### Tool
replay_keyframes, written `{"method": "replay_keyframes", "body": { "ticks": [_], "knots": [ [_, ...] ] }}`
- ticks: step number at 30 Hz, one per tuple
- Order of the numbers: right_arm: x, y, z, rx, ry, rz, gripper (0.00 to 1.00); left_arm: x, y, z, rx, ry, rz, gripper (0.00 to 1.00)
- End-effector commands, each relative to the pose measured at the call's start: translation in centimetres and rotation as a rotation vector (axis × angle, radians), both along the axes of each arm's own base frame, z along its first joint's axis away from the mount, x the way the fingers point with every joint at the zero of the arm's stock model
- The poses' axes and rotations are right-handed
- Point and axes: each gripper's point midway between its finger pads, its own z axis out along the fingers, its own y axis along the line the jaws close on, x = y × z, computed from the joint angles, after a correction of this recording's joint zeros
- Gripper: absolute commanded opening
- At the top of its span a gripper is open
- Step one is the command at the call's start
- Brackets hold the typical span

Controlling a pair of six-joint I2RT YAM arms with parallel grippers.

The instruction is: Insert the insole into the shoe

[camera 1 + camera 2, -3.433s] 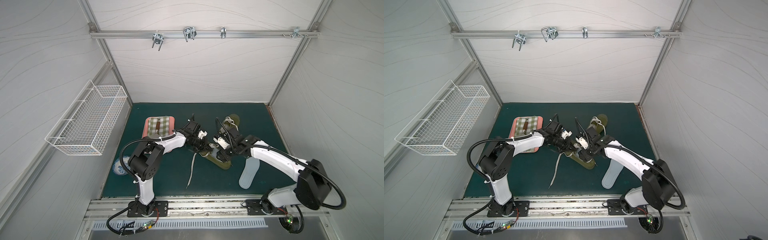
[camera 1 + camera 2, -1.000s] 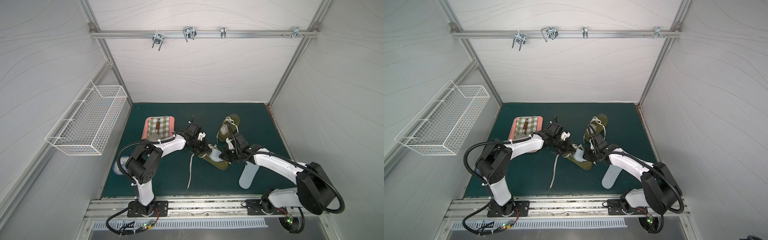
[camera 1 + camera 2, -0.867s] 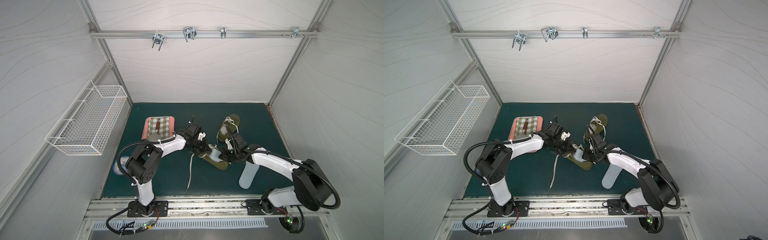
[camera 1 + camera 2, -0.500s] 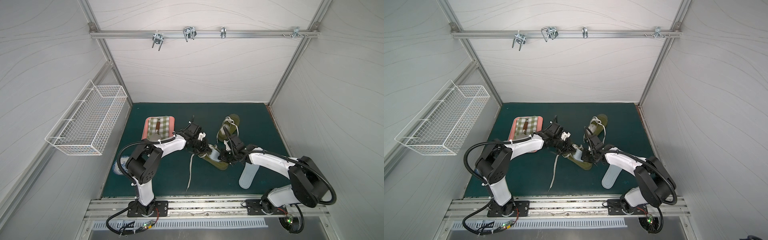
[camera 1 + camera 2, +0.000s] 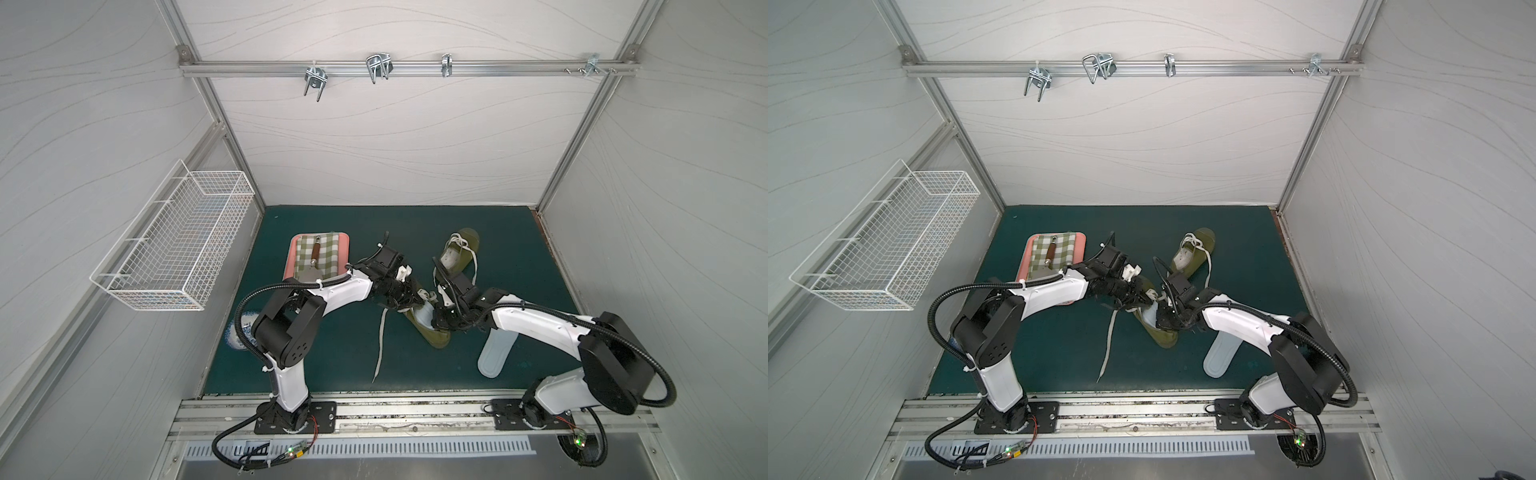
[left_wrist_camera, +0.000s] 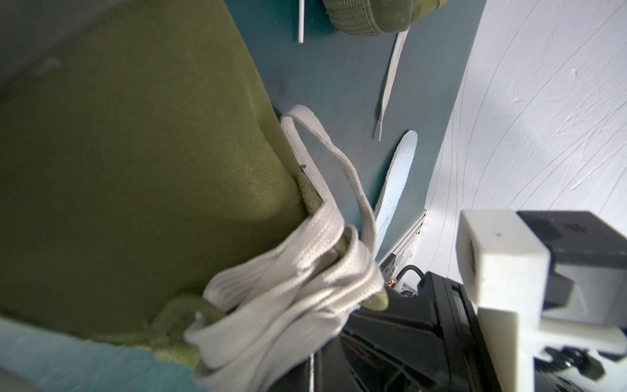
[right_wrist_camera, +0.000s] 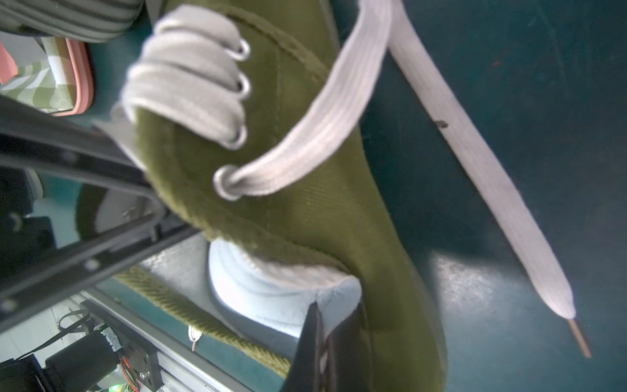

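Lower than before, the right hand (image 5: 437,322) rests at the near shoe (image 5: 434,337), clenched against the rear end of the insole (image 7: 271,298); the left hand (image 5: 409,296) is clenched on the laced front. Insole sits part-way in, rear end bunched, so seating it flat remains. Count: two shoes, with the far shoe (image 5: 459,253); two insoles, with the loose insole (image 5: 496,353) on the mat (image 5: 332,353).

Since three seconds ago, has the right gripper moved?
Yes. The right gripper has shifted toward the front rail, clear of the far shoe it overlapped before.

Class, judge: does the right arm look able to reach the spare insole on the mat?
Probably, once freed: spare insole lies bare beside it, but right gripper is shut on the insole in the shoe.
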Motion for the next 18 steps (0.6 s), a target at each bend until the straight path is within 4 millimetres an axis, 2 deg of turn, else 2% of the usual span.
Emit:
{"method": "replay_keyframes", "body": {
  "ticks": [1,5,8,10,15,18],
  "knots": [
    [0.1,0.9,0.7,-0.036,-0.038,0.039,0.0,-0.9,-2.1,1.6,-0.086,-0.011,-0.055,0.0],
    [1.1,-3.1,-0.8,-0.237,-0.079,-0.004,0.0,-0.9,-1.6,1.9,-0.064,-0.021,-0.046,0.0],
    [2.1,-5.1,-0.8,-0.318,-0.106,-0.003,0.0,-1.0,-1.3,2.1,-0.05,-0.027,-0.045,0.0],
    [2.5,-5.3,-0.1,-0.34,-0.125,0.016,0.0,-1.1,-1.2,2.0,-0.045,-0.028,-0.041,0.0],
    [2.4,-4.0,1.3,-0.419,-0.162,0.109,0.0,-0.9,-1.1,1.9,-0.04,-0.026,-0.033,0.0],
    [1.5,-2.4,0.8,-0.336,-0.117,0.113,0.0,-1.0,-1.1,1.9,-0.042,-0.027,-0.032,0.0]
  ]
}}
